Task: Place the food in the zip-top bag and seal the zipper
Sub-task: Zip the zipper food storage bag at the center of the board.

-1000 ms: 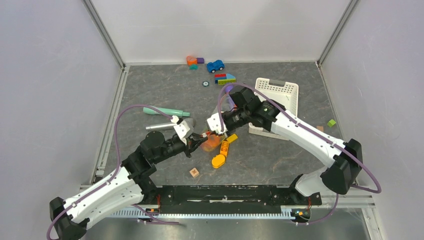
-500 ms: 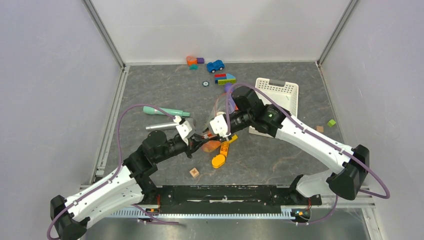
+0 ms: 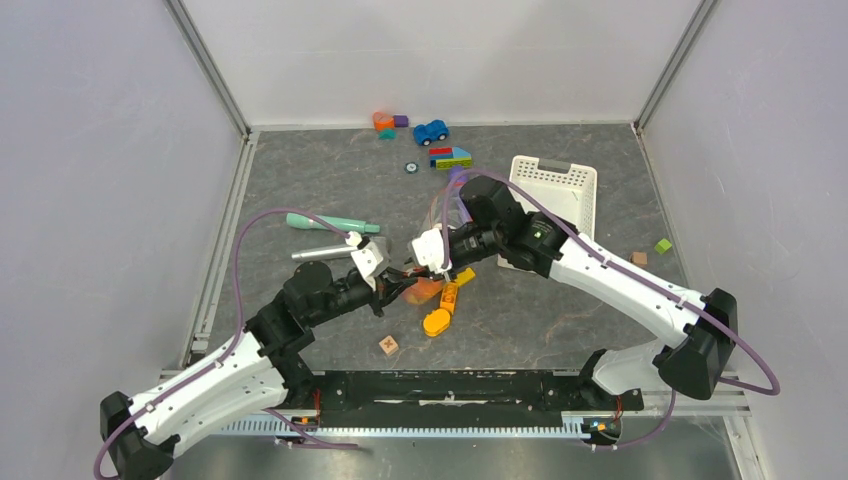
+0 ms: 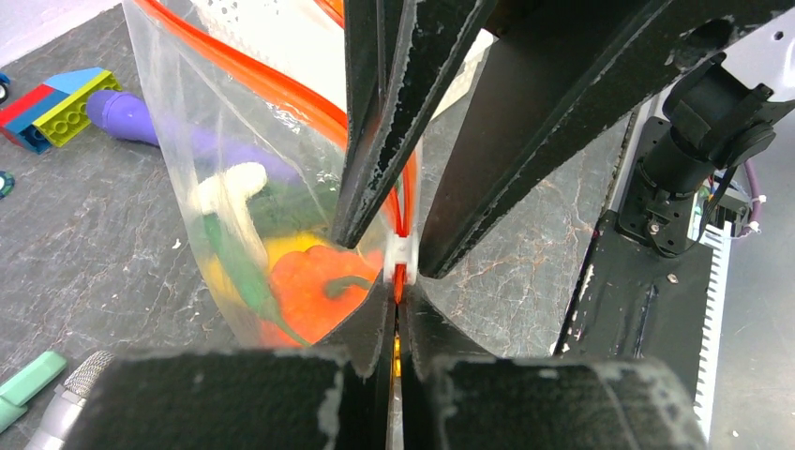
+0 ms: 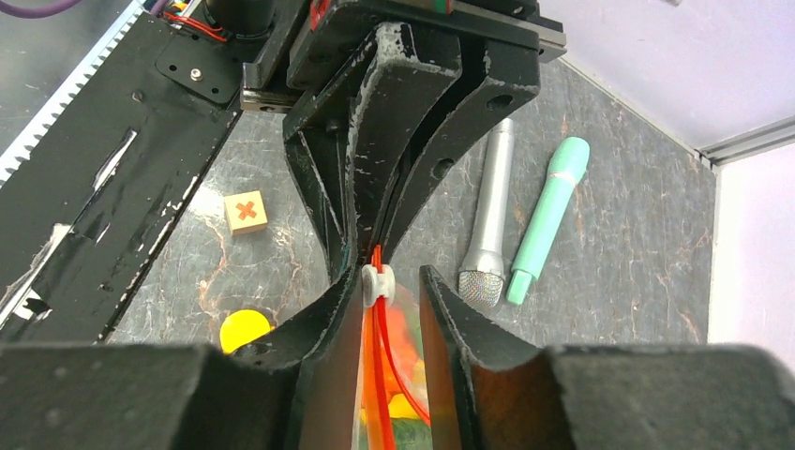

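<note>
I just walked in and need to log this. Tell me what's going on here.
The food is already inside the zip-top bag. The left gripper is shut on the zipper at one end, and the right gripper straddles the white slider beside it. The mouth gapes, so sealing is unfinished.

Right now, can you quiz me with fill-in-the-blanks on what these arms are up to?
On the zip-top bag, the left gripper is shut on the ___.
The slider at the bag's mouth is coloured ___.
Inside the bag, the pumpkin is coloured ___.
Missing: zipper; white; orange.
</note>
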Robot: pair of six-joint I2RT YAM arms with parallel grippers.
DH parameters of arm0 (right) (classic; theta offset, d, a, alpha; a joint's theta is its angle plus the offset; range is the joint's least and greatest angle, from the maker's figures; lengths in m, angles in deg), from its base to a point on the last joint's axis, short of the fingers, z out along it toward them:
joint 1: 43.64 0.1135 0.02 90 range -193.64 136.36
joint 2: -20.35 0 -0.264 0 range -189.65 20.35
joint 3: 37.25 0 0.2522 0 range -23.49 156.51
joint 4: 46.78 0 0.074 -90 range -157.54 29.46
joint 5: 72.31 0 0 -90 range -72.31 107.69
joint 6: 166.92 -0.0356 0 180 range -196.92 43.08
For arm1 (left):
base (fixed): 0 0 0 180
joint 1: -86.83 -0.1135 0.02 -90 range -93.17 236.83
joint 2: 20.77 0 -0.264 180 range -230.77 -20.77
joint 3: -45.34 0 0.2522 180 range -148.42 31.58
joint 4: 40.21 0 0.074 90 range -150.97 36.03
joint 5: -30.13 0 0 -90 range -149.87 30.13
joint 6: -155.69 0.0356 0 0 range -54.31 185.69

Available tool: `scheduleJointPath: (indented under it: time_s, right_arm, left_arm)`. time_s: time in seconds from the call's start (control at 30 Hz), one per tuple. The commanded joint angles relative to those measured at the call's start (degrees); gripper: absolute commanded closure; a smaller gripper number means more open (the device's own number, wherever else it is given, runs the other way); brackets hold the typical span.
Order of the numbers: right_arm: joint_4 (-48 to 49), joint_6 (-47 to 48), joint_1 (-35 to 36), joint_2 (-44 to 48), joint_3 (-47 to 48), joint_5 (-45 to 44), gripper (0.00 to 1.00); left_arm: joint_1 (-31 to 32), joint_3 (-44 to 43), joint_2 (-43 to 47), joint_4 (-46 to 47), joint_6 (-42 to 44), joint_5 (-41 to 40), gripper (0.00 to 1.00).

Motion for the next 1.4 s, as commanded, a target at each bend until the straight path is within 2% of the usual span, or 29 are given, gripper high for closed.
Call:
scheduleJointPath:
  time_s: [0.0, 0.17, 0.5, 0.6, 0.7, 0.8, 0.87, 1.1, 1.37]
  right_arm:
    - [1.07, -1.25, 0.58, 0.38, -0.58, -0.87, 0.66]
    - [0.99, -2.14, 0.8, -0.1, -0.18, -1.53, 0.76]
    - [0.45, -2.82, 1.2, -1.53, -0.09, -2.52, 0.76]
    - [-0.52, -2.7, 1.33, -2.0, 0.47, -2.54, 0.83]
    - [-0.59, -2.75, 1.4, -1.6, 0.13, -2.61, 0.84]
    - [-0.42, -3.5, 1.56, -1.56, -0.05, -3.55, 0.91]
    - [0.43, -5.07, 1.64, -1.47, -0.04, -5.99, 1.0]
    - [2.56, -8.36, 1.63, 0.23, -1.5, -19.11, 1.0]
    - [3.35, -9.04, 1.57, 1.07, -2.43, -25.99, 1.0]
  left_arm:
    - [0.25, -1.48, 0.99, 0.96, 0.73, 0.57, 0.98]
    - [0.25, -1.43, 1.3, 0.66, 0.61, 0.74, 0.98]
    - [0.25, -1.45, 1.97, 0.57, 0.58, 1.26, 0.98]
    - [0.25, -1.61, 1.99, 0.44, 0.51, 1.29, 0.98]
    - [0.25, -1.65, 1.96, 0.39, 0.37, 1.34, 0.98]
    - [0.25, -1.7, 1.95, 0.39, 0.51, 1.22, 0.98]
    - [0.25, -1.83, 2.03, 0.15, 0.41, 0.98, 0.98]
    - [0.25, -1.38, 4.27, -1.01, -0.18, -1.77, 0.98]
    - [0.25, -0.77, 6.91, -2.95, -0.81, -4.26, 0.98]
